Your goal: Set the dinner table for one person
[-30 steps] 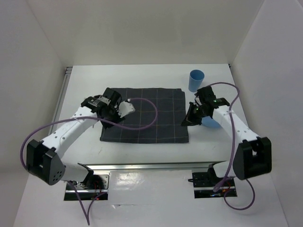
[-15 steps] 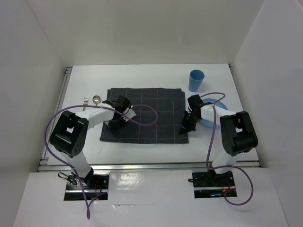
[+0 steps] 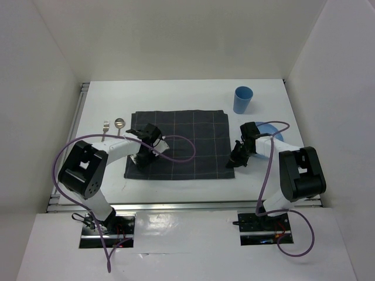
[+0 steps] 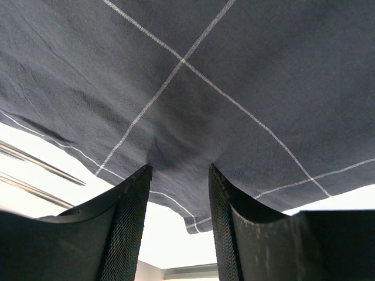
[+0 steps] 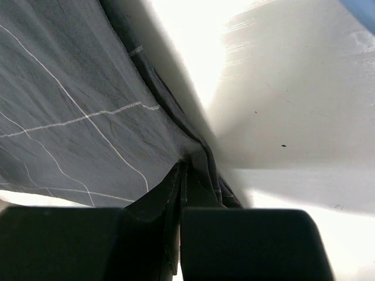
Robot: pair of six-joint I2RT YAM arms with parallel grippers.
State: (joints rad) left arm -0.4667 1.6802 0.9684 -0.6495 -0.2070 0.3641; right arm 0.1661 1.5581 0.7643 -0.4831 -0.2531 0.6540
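Note:
The dinner table (image 3: 176,93) is the white tabletop. A dark grey checked cloth (image 3: 184,140) lies flat at its middle. My left gripper (image 3: 143,158) stands on the cloth's near left part. In the left wrist view its jaws (image 4: 179,175) are open, tips down on the cloth (image 4: 234,70), which puckers a little between them. My right gripper (image 3: 238,159) is at the cloth's near right corner. In the right wrist view it (image 5: 183,175) is shut on the bunched cloth edge (image 5: 202,155).
A blue cup (image 3: 242,99) stands upright at the back right. A blue plate (image 3: 270,130) lies right of the cloth, partly hidden under my right arm. A spoon (image 3: 119,123) and a fork (image 3: 106,124) lie left of the cloth. A metal rail (image 3: 75,126) runs along the left edge.
Both arms have folded in and their grippers have dropped onto the cloth's near corners. The left arm has moved off the fork and spoon. The right gripper has shifted slightly nearer.

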